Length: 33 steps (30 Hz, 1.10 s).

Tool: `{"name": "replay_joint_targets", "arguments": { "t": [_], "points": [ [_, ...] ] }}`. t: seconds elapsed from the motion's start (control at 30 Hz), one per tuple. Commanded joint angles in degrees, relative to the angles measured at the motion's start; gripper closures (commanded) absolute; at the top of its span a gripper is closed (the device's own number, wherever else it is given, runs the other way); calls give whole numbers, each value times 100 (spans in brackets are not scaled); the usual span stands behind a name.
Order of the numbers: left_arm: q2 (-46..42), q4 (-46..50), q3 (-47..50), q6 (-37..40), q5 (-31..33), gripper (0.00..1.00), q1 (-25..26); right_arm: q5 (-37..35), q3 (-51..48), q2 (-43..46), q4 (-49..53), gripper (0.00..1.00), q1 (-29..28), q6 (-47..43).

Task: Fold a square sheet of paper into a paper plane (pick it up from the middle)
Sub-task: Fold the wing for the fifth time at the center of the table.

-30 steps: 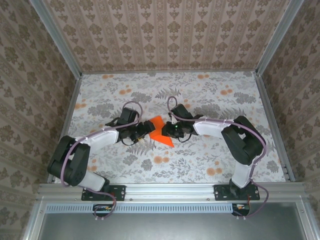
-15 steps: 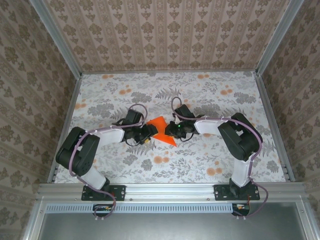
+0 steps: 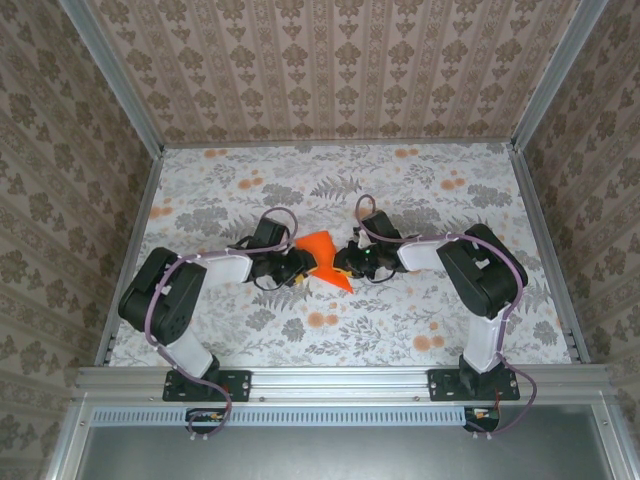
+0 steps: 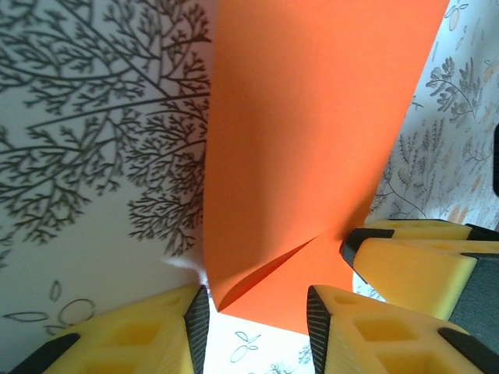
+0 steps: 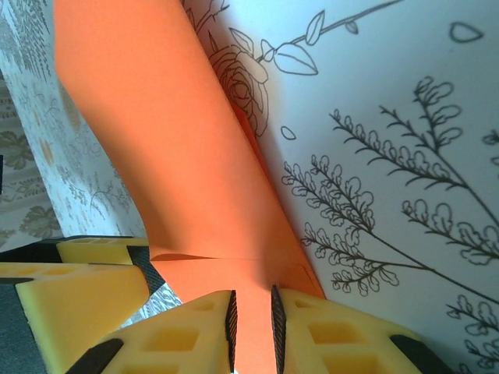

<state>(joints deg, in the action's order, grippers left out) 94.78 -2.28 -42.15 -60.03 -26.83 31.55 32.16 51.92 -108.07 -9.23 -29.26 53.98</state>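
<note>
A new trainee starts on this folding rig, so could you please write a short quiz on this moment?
1. True or false: the right gripper is shut on the orange paper.
2. On the left gripper, the jaws stand: A) shut with nothing between; B) apart with the paper between; C) clamped on the table's edge.
3. Fill in: seen from above, the paper lies ___ the two grippers.
Key: 1 false; 2 B; 3 between.

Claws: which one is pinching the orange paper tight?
Neither claw: the right one is part open, with a gap between its fingers. The left claw has its jaws apart around the sheet.
</note>
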Motion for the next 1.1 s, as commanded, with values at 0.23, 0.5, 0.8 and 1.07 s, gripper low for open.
{"name": "replay_joint_targets", "arguments": {
  "t": [0.23, 0.5, 0.8, 1.07],
  "points": [
    [160, -263, -293, -16, -199, 68, 27, 255, -161, -180, -246, 76, 76, 108],
    [163, -237, -350, 53, -287, 86, 18, 401, -93, 80, -250, 66, 82, -843],
    [94, -72, -465, 35, -292, 99, 66, -296, -358, 1031, 138, 48, 31, -2650],
    [49, 95, -567, -34, -260, 99, 97, -2245, -779, 1951, 550, 42, -633, -3973]
  ]
}}
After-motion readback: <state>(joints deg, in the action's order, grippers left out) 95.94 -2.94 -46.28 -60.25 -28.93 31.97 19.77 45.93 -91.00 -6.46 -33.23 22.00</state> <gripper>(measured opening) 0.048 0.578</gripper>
